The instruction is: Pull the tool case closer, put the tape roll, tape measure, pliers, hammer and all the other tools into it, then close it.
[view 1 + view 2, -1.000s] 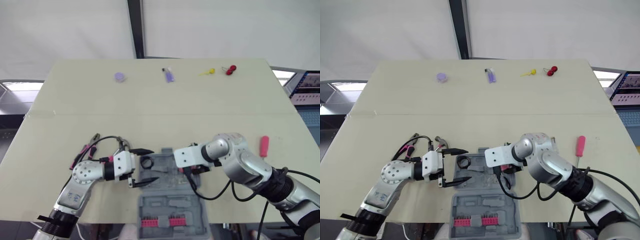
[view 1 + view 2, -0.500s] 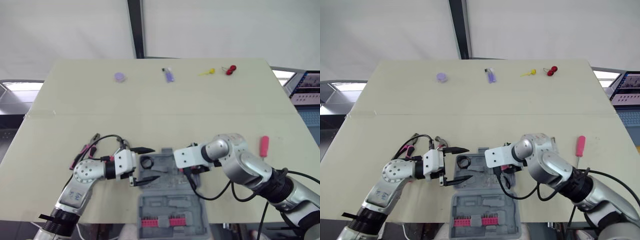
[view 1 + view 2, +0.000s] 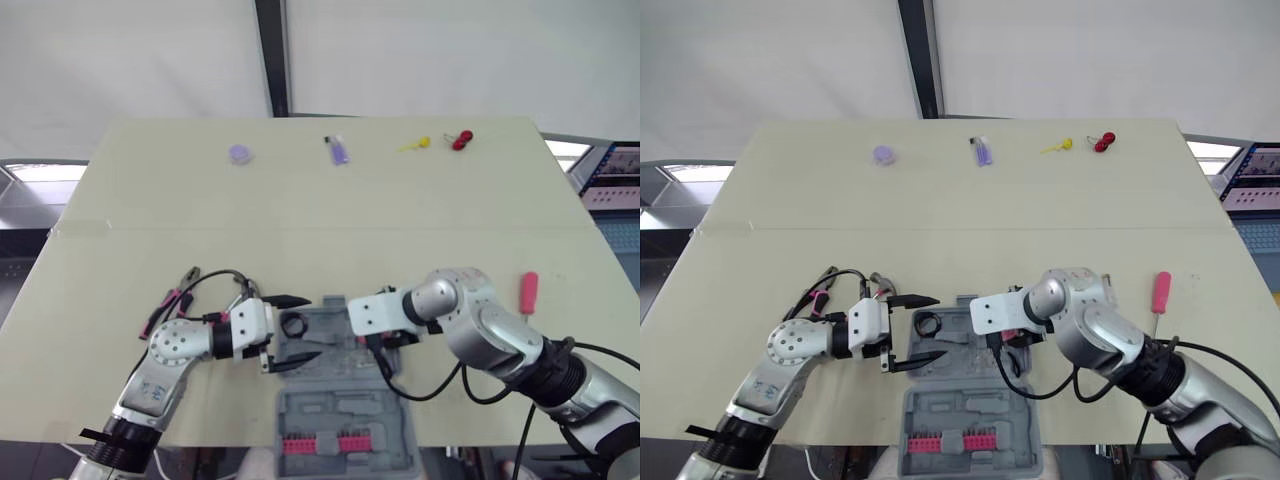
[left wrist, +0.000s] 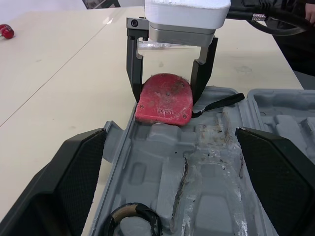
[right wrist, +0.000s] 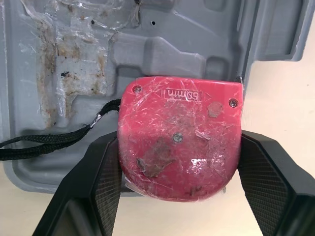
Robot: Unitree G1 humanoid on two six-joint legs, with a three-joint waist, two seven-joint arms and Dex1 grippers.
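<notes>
Little has changed over the last second. The left gripper (image 3: 314, 327) has crept slightly rightward, and the right gripper (image 5: 178, 147) has not moved. The open grey tool case (image 3: 345, 415) lies at the near edge of the table (image 3: 320, 220). The left gripper's fingers are spread wide above the case's left side, grasping nothing. The right gripper is clenched on the red tape measure (image 4: 164, 102), at the case's far right rim. The black tape roll (image 3: 293, 323) lies inside the case. The pliers (image 3: 168, 302) lie left of the case and a red screwdriver (image 3: 527, 292) lies to its right.
</notes>
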